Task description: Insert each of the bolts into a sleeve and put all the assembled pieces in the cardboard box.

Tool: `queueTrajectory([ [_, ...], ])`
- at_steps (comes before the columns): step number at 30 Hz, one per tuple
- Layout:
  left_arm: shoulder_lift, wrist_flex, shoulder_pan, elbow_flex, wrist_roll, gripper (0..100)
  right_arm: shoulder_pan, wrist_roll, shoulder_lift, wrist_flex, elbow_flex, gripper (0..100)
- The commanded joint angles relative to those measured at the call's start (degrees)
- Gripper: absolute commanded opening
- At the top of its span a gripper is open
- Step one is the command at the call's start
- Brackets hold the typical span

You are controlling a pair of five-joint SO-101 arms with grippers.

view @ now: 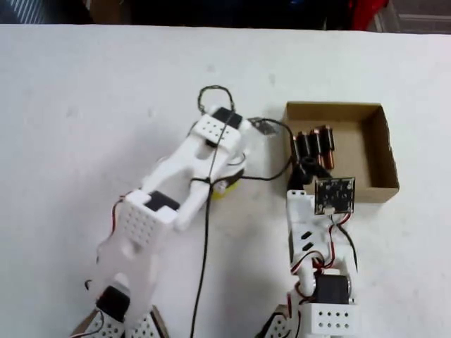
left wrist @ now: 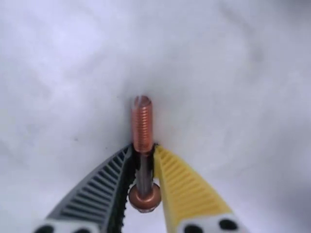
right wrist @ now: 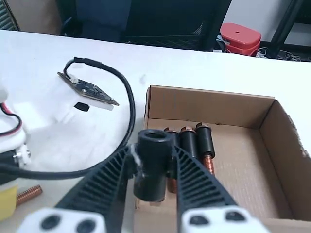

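Observation:
My left gripper (left wrist: 144,158) is shut on a copper bolt (left wrist: 142,126), its threaded end pointing out over the white table and its flanged head between the grey and yellow fingers. My right gripper (right wrist: 153,167) is shut on a black sleeve (right wrist: 152,162), held upright with its open bore facing up, at the near left corner of the cardboard box (right wrist: 209,104). Four assembled bolt-and-sleeve pieces (right wrist: 189,143) lie side by side in the box (view: 377,151) against its left wall. In the high view the left arm (view: 211,141) sits just left of the box and the right gripper (view: 306,172) at its near left corner.
A black cable (view: 206,232) runs across the table between the arms. The left arm's camera board (right wrist: 87,90) and its cable (right wrist: 121,92) hang close to the box's left wall. The bolt's tip (right wrist: 28,194) shows low beside the right gripper. Open table lies to the far left.

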Motion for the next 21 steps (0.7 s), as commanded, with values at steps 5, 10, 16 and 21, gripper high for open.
queueTrajectory([
  [5,-0.13,4.13,-6.55,3.25,-13.45,2,0.66,-0.18,-0.66,1.89,0.53,1.7],
  [10,-2.33,7.65,-8.84,2.90,-18.55,2,0.66,-0.09,-0.66,1.89,0.53,1.7],
  [16,-11.56,7.82,-10.24,3.96,-21.19,2,0.66,-0.09,-0.66,1.89,0.53,1.7],
  [21,-21.14,7.82,-10.51,10.90,-26.46,2,0.66,-0.09,-0.66,1.89,0.53,1.7],
])
